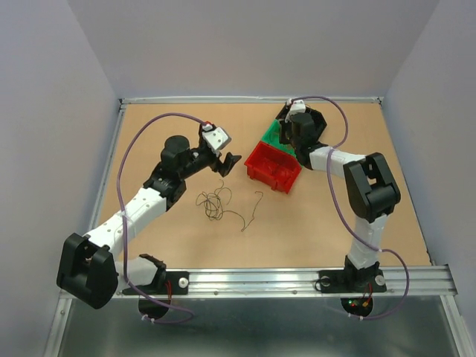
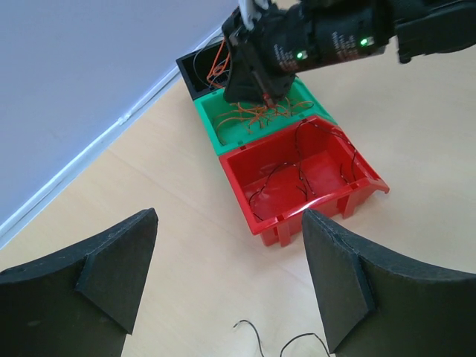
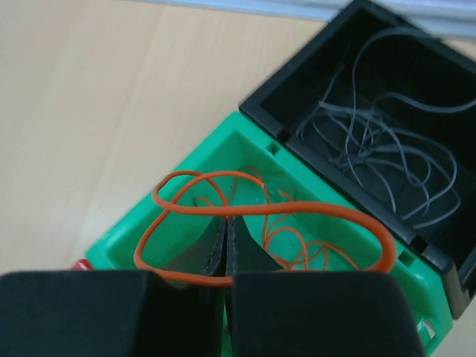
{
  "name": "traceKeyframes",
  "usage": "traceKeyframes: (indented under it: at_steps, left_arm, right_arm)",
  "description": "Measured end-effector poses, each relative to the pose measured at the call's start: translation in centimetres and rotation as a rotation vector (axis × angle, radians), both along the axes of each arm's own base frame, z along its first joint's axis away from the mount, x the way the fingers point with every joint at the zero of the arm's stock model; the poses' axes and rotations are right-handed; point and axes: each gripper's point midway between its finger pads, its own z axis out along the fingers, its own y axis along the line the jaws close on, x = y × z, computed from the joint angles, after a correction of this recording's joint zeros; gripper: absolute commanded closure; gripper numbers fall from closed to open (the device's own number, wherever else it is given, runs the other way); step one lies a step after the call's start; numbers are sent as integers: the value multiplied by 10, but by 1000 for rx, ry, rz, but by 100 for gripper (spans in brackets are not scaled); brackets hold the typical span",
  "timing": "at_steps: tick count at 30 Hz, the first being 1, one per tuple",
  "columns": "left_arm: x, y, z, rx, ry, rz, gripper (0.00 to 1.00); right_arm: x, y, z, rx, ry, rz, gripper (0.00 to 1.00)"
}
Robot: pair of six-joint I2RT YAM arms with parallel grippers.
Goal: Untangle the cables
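The right claw (image 3: 225, 223) hangs over the green bin (image 3: 245, 149). Its two fingers are pressed together with no gap, pinching an orange wire (image 3: 195, 177) that loops out on both sides of the fingertips. More orange wire lies coiled in the bin below. Just beyond this claw and to its right is a black bin (image 3: 297, 82) holding a tangle of pale grey wires (image 3: 372, 141).

The left claw (image 2: 229, 223) is spread wide and holds nothing, only bare worktop (image 1: 312, 223) showing between its fingers. Ahead of it sits the red bin (image 2: 245, 216), with a few thin dark wires (image 2: 301, 160) curled inside. The green and black bins follow in a row behind the red one. A loose tangle of dark wires (image 1: 214, 202) lies on the worktop just behind this claw, toward the arm bases, with one separate strand (image 1: 253, 208) beside it.
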Motion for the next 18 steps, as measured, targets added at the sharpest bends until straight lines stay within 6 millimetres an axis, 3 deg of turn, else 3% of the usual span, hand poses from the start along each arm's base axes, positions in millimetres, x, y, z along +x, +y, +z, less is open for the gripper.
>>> traceKeyframes:
  at_steps: [3, 5, 15, 17, 18]
  left_arm:
    - [-2, -1, 0, -1, 1, -13, 11]
    - [-2, -2, 0, -1, 2, -17, 11]
    - [-3, -3, -2, 3, 6, -25, 11]
    - [-3, -3, -2, 4, 6, -29, 11]
    - [-4, -3, -2, 4, 6, -32, 11]
  right_arm:
    - [-3, -8, -31, -41, 87, -25, 99]
    - [-7, -13, -40, -54, 121, -40, 99]
    - [-17, -36, -40, -56, 185, -92, 81]
    - [-19, -37, -39, -52, 196, -95, 68]
    - [-21, -37, -39, -49, 201, -95, 66]
